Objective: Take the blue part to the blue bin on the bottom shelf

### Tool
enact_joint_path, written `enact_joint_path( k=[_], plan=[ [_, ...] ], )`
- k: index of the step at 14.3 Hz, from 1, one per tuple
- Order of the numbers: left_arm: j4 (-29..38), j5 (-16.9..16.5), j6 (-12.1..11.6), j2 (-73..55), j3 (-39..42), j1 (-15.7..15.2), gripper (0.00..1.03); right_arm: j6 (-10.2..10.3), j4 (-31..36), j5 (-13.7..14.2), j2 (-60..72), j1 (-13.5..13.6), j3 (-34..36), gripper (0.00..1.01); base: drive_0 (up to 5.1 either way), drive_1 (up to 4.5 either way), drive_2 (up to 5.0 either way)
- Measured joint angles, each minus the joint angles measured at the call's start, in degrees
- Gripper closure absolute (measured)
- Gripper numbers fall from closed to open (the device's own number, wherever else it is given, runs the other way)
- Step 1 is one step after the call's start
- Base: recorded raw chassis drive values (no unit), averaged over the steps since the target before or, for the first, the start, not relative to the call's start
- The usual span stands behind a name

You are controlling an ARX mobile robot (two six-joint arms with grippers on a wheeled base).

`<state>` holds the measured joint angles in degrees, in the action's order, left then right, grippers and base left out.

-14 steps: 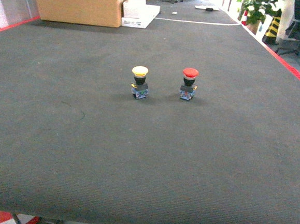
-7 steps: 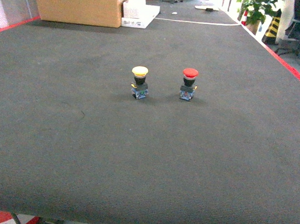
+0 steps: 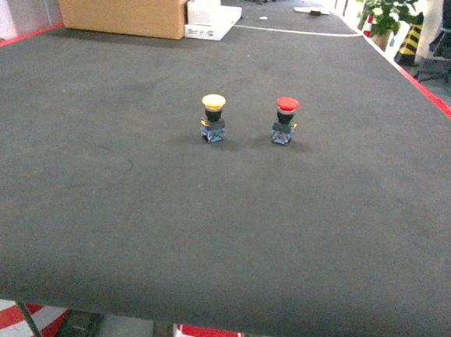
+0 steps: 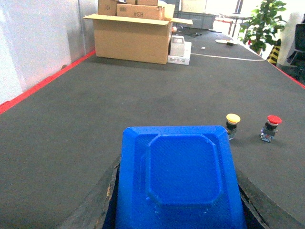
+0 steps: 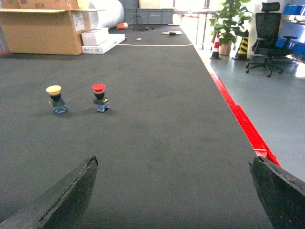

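The blue part (image 4: 178,181), a flat blue plastic piece with a raised octagonal centre, fills the lower middle of the left wrist view. My left gripper (image 4: 177,202) is shut on it, a dark finger (image 4: 101,202) showing on each side. My right gripper (image 5: 174,162) hangs open above the dark table mat, with nothing between its fingers. Neither gripper shows in the head view. Blue bins on shelves show at the far right of the right wrist view, beyond the table.
A yellow push button (image 3: 212,117) and a red push button (image 3: 285,120) stand mid-table on the dark mat (image 3: 220,238). A cardboard box (image 3: 121,3) and a white box (image 3: 212,15) sit at the far end. Red tape (image 3: 442,100) marks the right edge. An office chair (image 5: 264,33) stands beyond.
The head view has pulled back and up a little: both buttons sit slightly higher and smaller, and more floor shows below the table's near edge.
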<state>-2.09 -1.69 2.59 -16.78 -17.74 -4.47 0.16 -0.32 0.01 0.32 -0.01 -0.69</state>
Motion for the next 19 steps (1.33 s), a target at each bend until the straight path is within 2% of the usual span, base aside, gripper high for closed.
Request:
enact_joint_path(
  k=[19],
  plan=[
    [0.09,0.02,0.00,0.22,0.00,-0.02,0.60,0.00,0.07,-0.02,0.00,0.00,0.00,0.03,-1.5,-1.53,-1.5]
  ],
)
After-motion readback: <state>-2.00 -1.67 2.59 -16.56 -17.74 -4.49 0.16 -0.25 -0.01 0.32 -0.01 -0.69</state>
